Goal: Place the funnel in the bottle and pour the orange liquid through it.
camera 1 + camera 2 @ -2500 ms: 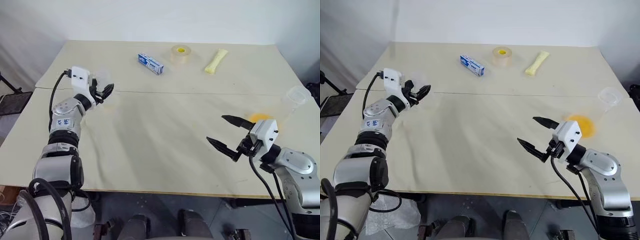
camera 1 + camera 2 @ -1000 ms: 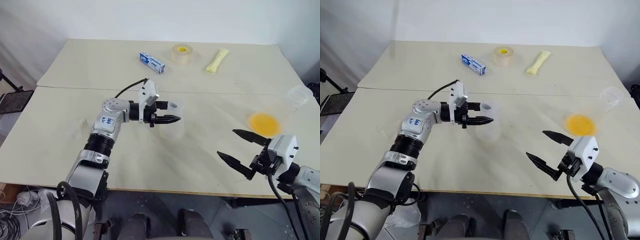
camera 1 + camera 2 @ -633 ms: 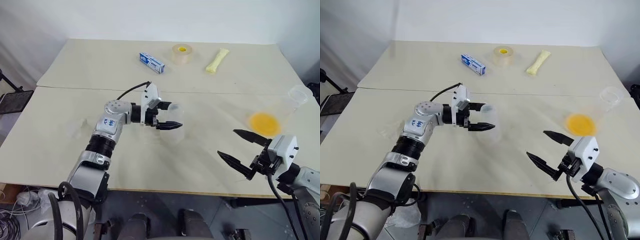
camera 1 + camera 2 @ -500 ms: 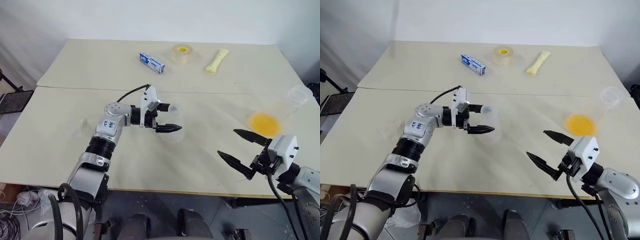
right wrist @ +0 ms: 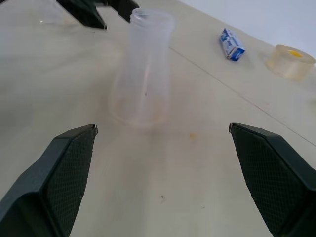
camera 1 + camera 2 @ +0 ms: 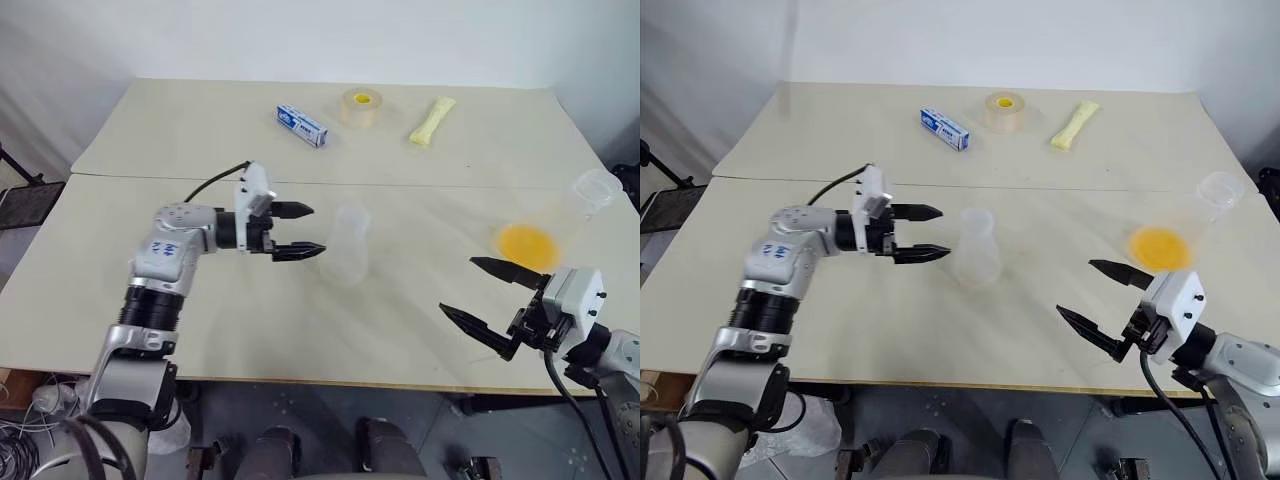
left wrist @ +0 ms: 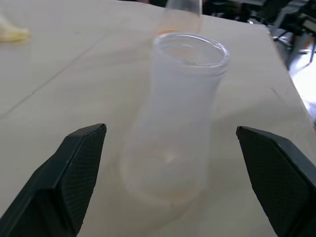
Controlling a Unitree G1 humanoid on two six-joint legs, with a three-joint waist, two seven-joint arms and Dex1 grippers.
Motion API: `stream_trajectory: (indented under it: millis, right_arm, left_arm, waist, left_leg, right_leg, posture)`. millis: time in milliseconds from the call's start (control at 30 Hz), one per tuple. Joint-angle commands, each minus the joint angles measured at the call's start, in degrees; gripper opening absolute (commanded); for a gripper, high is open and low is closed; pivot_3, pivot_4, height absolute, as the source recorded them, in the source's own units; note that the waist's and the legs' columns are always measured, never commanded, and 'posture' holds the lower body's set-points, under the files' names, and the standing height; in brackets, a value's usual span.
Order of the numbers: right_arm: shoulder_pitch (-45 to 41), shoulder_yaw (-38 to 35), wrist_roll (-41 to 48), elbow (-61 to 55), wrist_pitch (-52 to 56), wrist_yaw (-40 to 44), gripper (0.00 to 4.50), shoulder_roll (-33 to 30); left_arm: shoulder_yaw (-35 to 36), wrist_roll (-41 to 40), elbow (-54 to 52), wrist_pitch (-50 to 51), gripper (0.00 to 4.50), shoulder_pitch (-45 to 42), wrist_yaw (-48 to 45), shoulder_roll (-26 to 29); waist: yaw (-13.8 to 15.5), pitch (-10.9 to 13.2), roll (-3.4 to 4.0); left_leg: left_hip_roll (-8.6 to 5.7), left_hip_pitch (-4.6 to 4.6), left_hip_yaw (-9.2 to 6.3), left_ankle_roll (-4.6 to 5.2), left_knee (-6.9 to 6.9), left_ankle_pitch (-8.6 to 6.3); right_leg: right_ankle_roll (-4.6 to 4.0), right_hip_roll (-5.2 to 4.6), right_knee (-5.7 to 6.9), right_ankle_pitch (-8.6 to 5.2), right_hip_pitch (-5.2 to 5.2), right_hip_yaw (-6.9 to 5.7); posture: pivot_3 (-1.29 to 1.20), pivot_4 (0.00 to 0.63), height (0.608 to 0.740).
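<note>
Spread wide and empty, the left gripper [image 6: 300, 230] hangs just above the table [image 6: 150, 150], its two black fingers [image 6: 295, 210] pointing toward the bottle [image 6: 348, 245] and stopping just short of it, with a clear gap between fingertips and glass. That bottle stands upright near the middle of the table, clear and colourless, its neck straight, its base wider, its mouth uncovered; in the left wrist view it stands between the two open fingers but beyond their tips. Farther back on the table lie a small blue and white box [image 6: 302, 126], a roll of clear tape [image 6: 361, 106] with a yellow core, and a pale yellow packet [image 6: 431, 121], all well apart from the bottle. To the right, the orange liquid [image 6: 527, 243] shows as a bright pool in the bottom of a clear flask [image 6: 585, 200] that stands near the table's right edge. At the near right the right gripper [image 6: 484, 297] is also spread and empty, held over the table's front edge, pointing toward the bottle and well apart from it.
</note>
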Motion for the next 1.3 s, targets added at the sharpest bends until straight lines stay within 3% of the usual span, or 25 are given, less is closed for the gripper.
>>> stream_trajectory:
  millis: [33,367,533,733,900,1133,1300]
  right_arm:
    - [-1.68,-0.91,1.52,0.61,0.56,2.09,4.50,-1.45]
    - [-6.96,2.98,1.14,6.24,1.95,8.24,4.50,-2.85]
    - [-11.41,4.94,2.83,9.65,1.80,12.72,4.50,-2.43]
    - [-13.49,5.51,3.86,11.28,2.07,16.77,4.50,-2.80]
    - [-14.88,6.38,2.97,12.52,2.24,17.35,4.50,-2.50]
    - [-16.31,7.42,2.54,13.29,2.29,17.46,4.50,-2.44]
    - [-16.03,7.53,2.03,12.79,2.29,16.96,4.50,-2.57]
  left_arm:
    - [5.70,-3.83,-7.47,3.71,4.48,2.88,3.16,3.03]
    - [23.39,-10.22,-20.22,3.43,4.48,22.50,9.15,10.59]
    - [37.84,-13.85,-28.22,1.43,4.48,43.54,13.23,6.90]
    - [44.25,-14.09,-29.37,-2.05,4.48,52.48,18.21,4.43]
    - [45.07,-13.39,-29.51,-5.10,4.48,54.99,22.68,1.79]
    - [37.49,-10.19,-26.15,-8.22,4.48,50.65,26.54,1.10]
    - [30.08,-3.48,-13.45,-12.16,4.48,40.27,31.03,1.89]
  waist:
    - [-0.01,0.00,0.00]
    - [-0.15,0.01,0.05]
    - [-1.08,0.03,0.09]
    - [0.25,0.06,0.07]
    - [0.10,0.06,0.08]
    - [0.09,0.05,0.08]
    - [0.17,0.05,0.09]
  left_leg:
    - [0.00,0.00,0.00,0.00,0.02,0.00]
    - [0.05,0.04,-0.01,-0.03,0.00,-0.02]
    - [0.10,0.07,0.01,-0.02,-0.07,-0.10]
    - [0.12,0.16,-0.04,0.00,0.00,-0.10]
    - [0.12,0.24,-0.03,0.01,-0.01,-0.16]
    - [0.11,0.25,-0.03,0.01,0.00,-0.15]
    - [0.11,0.25,-0.03,-0.03,0.00,-0.12]
  right_leg:
    - [0.00,0.00,0.00,0.00,0.00,0.00]
    - [-0.01,-0.16,0.00,0.00,-0.01,0.29]
    - [-0.02,-0.31,-0.07,-0.01,-0.01,0.61]
    - [-0.05,-0.33,-0.38,-0.02,0.21,0.59]
    - [-0.06,-0.32,-0.41,-0.03,0.26,0.60]
    - [-0.06,-0.32,-0.41,-0.03,0.27,0.59]
    - [-0.06,-0.24,-0.36,-0.03,0.26,0.52]
  posture:
    - [0.00,0.150,0.740]
    - [0.00,0.150,0.740]
    - [0.00,0.150,0.740]
    - [0.00,0.150,0.740]
    - [0.00,0.150,0.740]
    - [0.00,0.150,0.740]
    - [0.00,0.150,0.740]
